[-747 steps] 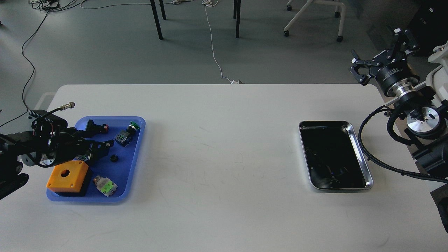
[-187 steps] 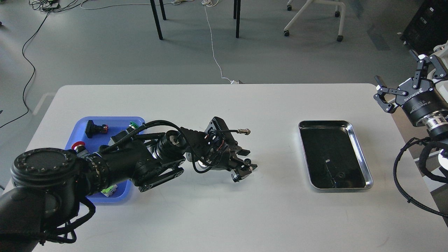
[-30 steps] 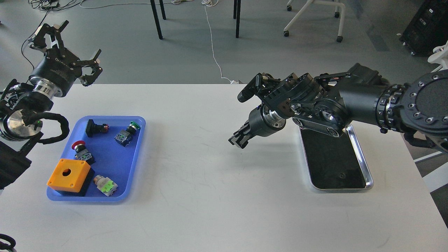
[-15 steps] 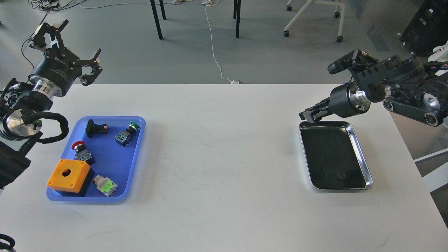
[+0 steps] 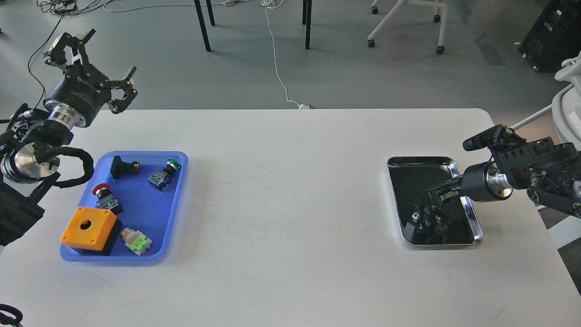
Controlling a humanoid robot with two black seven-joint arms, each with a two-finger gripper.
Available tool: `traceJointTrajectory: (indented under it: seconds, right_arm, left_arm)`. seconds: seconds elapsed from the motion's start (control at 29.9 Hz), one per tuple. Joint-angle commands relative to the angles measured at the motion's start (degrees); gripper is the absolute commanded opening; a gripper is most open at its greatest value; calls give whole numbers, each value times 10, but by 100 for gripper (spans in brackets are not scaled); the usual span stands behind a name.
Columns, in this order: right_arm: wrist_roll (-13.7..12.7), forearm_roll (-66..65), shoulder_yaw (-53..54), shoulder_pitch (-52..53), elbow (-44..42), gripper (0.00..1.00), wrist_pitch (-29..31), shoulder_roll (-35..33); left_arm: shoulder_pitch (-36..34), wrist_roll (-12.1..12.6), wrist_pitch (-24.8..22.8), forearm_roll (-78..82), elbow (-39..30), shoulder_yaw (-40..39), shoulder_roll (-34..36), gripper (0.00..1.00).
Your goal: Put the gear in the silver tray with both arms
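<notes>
The silver tray (image 5: 472, 213) lies at the right of the white table, its dark mirror bottom showing reflections. My right gripper (image 5: 439, 192) reaches in from the right and hovers low over the tray's middle. Its dark fingers merge with the dark bottom, so I cannot tell whether they are open or shut. I cannot make out the gear against the fingers and their reflection. My left gripper (image 5: 97, 66) is raised past the table's far left corner, open and empty, with its fingers (image 5: 125, 93) spread wide.
A blue plastic tray (image 5: 179, 200) at the left holds an orange box (image 5: 88, 228), a red button (image 5: 102, 190), a green button (image 5: 172, 163), a black switch (image 5: 120, 165) and a green-white part (image 5: 136, 240). Chair and table legs stand beyond the far edge.
My right gripper has swung from the table's middle to the right, then dropped from the tray's far left corner to low over the tray's middle. The left gripper has risen and moved past the table's far left corner.
</notes>
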Motion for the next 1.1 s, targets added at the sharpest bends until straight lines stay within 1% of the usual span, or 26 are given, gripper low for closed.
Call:
traceJointTrajectory:
  seconds: [0.0, 0.1, 0.2, 0.27, 0.37, 0.4, 0.47, 0.53, 0.57, 0.7, 0.77, 0.84, 0.94, 1.07]
  right_arm:
    - [0, 1, 1, -9, -12, 26, -2, 11]
    - [0, 1, 2, -13, -13, 29, -2, 22]
    - [0, 1, 3, -16, -19, 36, -2, 30]
    - [0, 1, 4, -16, -19, 48, -3, 31]
    - [0, 1, 4, -16, -17, 57, -4, 29]
    - [0, 1, 4, -15, -13, 62, -7, 26]
    - [0, 1, 4, -9, -10, 73, -18, 20]
    - [0, 2, 5, 1, -12, 86, -24, 5]
    - [0, 3, 6, 14, -12, 94, -26, -5]
    - [0, 11, 26, 64, -14, 98, -25, -29]
    - [0, 21, 66, 72, -20, 98, -28, -36]
    - [0, 49, 141, 65, -37, 98, -28, -43]
    - [0, 102, 255, 43, -49, 98, -28, -35]
    - [0, 165, 388, 28, -41, 98, -29, -1]
  left_arm:
    - [0, 0, 0, 0, 0, 0, 1, 98]
    - [0, 0, 1, 1, 1, 1, 1, 98]
    - [0, 1, 0, 3, 1, 1, 2, 98]
    - [0, 1, -1, 3, 0, 1, 4, 98]
    - [-1, 1, -1, 3, 0, 1, 4, 98]
    - [-1, 1, 0, 4, 1, 1, 4, 98]
    - [-2, 1, 0, 4, 1, 0, 4, 98]
    - [-4, 1, 1, 4, 1, 0, 6, 98]
    - [-5, 1, 0, 4, 1, 0, 6, 98]
    - [-8, 1, 1, 4, 1, 0, 6, 98]
    - [-13, 1, 1, 4, 1, 0, 4, 98]
    - [-22, 0, 1, 4, 2, 0, 4, 98]
    - [-32, 1, 1, 7, 2, 1, 1, 98]
    - [-46, 1, 1, 31, 9, 2, 1, 98]
